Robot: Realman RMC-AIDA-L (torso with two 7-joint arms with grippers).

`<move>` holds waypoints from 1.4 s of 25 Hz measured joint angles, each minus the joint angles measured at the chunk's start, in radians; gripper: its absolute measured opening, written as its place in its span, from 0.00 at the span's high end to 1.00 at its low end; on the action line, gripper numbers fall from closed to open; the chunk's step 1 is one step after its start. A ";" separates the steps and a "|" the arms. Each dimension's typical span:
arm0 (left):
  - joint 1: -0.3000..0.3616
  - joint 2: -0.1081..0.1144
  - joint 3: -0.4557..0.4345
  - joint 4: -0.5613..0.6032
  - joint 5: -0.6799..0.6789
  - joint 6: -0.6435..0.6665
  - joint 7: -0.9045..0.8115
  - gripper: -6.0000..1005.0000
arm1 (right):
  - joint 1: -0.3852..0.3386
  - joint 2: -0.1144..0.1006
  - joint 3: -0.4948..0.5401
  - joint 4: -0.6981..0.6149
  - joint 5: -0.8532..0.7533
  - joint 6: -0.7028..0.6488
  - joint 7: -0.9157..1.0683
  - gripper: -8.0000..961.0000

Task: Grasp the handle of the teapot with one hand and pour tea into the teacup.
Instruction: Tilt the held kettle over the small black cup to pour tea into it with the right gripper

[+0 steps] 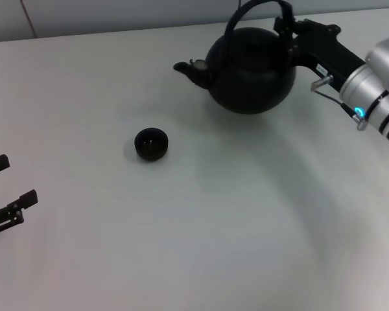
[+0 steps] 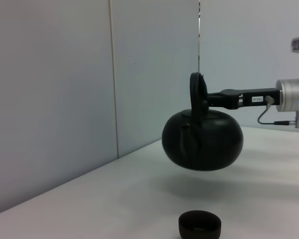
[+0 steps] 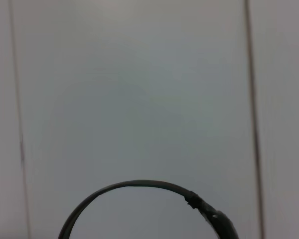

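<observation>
Table (image 1: 201,246): a pale, plain surface is seen under everything, with a grey panelled wall (image 2: 65,99) behind it.

Teapot (image 1: 251,68): the round matte-black pot is held clear of the table; in the left wrist view (image 2: 203,139) a gap and a soft shadow are seen beneath it. In the head view it is placed toward the far right of the table, with its short spout (image 1: 189,70) turned toward the robot's left. It is carried roughly level, though a slight tilt cannot be ruled out from these views.

Right gripper (image 1: 286,27): it is closed on the handle at the side of the arch away from the spout, with its black body reaching in from the right. The arm behind it is silver, and a blue light is lit on it.

Handle (image 1: 256,8): the black arch is seen looping over the pot's top; its curve is also seen at the edge of the right wrist view (image 3: 134,185), thicker at one end.

Left gripper (image 1: 6,188): it is parked at the near left edge of the table, its two fingers held apart with nothing between them.

Teacup (image 1: 150,143): the small dark bowl is set upright on the table, well apart from the teapot, nearer the robot and to the left of the spout. What is inside it cannot be told.
</observation>
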 joint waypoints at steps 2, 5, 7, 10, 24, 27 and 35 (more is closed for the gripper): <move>0.000 -0.001 0.000 0.000 0.000 0.000 0.000 0.20 | 0.015 -0.001 -0.043 -0.012 0.000 0.013 0.009 0.90; 0.000 -0.002 0.000 0.000 0.000 -0.001 0.000 0.20 | 0.037 -0.001 -0.110 -0.035 -0.001 0.033 0.031 0.90; 0.000 -0.002 0.000 0.000 0.000 -0.001 0.000 0.20 | 0.047 -0.002 -0.178 -0.068 -0.001 0.051 0.073 0.90; -0.001 -0.004 0.000 0.000 -0.001 -0.001 0.000 0.20 | 0.051 -0.003 -0.250 -0.110 -0.001 0.063 0.107 0.90; 0.002 -0.009 -0.014 0.000 -0.009 -0.002 -0.002 0.20 | 0.043 -0.014 -0.438 -0.237 -0.002 0.079 0.091 0.90; 0.003 -0.009 -0.015 0.000 -0.009 -0.001 -0.005 0.20 | 0.043 -0.013 -0.448 -0.243 -0.003 0.080 0.048 0.90; 0.005 -0.009 -0.015 0.000 -0.009 0.000 -0.009 0.20 | 0.051 -0.007 -0.468 -0.250 -0.004 0.082 -0.026 0.90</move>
